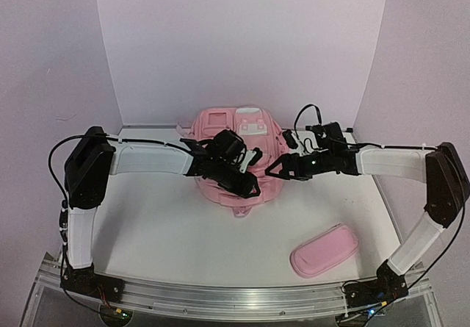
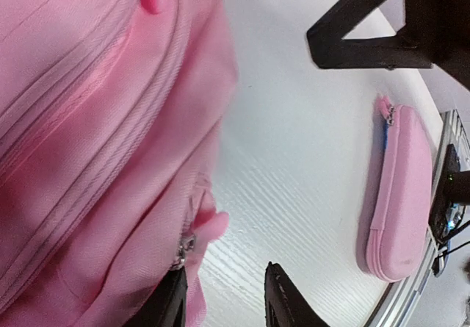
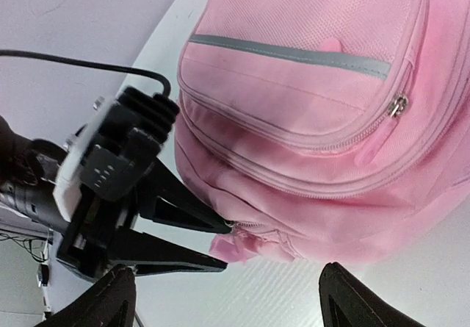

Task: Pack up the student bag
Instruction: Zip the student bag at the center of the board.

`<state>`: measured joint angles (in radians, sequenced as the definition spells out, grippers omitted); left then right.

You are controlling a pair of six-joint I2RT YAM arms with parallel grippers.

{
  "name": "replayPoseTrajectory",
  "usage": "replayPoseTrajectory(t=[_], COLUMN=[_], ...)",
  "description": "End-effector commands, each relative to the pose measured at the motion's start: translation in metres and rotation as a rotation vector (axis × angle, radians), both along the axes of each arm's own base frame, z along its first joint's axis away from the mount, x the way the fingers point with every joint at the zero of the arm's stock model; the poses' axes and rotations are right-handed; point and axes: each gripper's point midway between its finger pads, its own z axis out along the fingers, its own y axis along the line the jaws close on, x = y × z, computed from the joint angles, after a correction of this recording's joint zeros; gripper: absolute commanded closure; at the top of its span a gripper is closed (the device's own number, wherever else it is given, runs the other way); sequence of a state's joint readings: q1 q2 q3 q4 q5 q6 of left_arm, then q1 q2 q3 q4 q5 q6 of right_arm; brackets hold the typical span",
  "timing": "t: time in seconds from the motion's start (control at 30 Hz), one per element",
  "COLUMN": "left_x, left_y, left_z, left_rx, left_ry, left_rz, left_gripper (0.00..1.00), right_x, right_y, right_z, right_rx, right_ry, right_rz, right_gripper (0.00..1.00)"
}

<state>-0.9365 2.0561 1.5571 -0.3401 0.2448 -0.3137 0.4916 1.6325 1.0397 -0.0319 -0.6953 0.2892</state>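
Nearest, by the rail (image 1: 242,297), right side: smooth oblong pink pencil case (image 1: 324,250) on the white counter (image 1: 169,224), loads of bare room around. Further in, left claw (image 1: 253,189) slightly apart, gripping nothing, tips just beside a pink zipper pull (image 3: 239,246). Right claw (image 1: 270,171) wide apart, facing it. Under and beyond, soft fabric student bag (image 1: 211,125) flat at the counter's far middle, near the back wall (image 1: 242,48). Grey stripe (image 3: 294,54) only visible from right wrist.

Soft, even light washes the white desk (image 1: 169,224); shadows faint, the student bag (image 2: 88,121) blurred close to the left wrist lens.
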Motion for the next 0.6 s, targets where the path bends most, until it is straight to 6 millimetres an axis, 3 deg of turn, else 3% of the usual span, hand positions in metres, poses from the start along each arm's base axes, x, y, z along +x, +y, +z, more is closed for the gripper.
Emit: replayPoseTrajectory(t=[0.0,0.1,0.17,0.33,0.57], left_x=[-0.009,-0.015,-0.013,0.003,0.023], left_y=[-0.013,0.004,0.019,0.069,0.131], left_z=[0.05,0.069,0.076,0.093,0.087], left_rx=[-0.102,-0.113,-0.111,-0.145,-0.154], left_ry=[-0.029,-0.051,-0.053,-0.027,0.001], left_rz=[-0.061,-0.034,0.013,0.192,0.437], left_gripper=[0.52,0.37,0.31,0.31,0.3], right_x=[-0.01,-0.015,-0.021,-0.039,-0.026], right_y=[-0.025,-0.028,-0.022,0.004,0.031], right_z=[-0.008,-0.008,-0.009,-0.019,-0.039], right_rx=[-0.111,-0.133,-0.175,-0.295,-0.365], right_ry=[-0.066,-0.096,-0.144,-0.288,-0.326], right_rz=[0.005,0.019,0.047,0.177,0.201], right_gripper=[0.16,0.19,0.22,0.27,0.37])
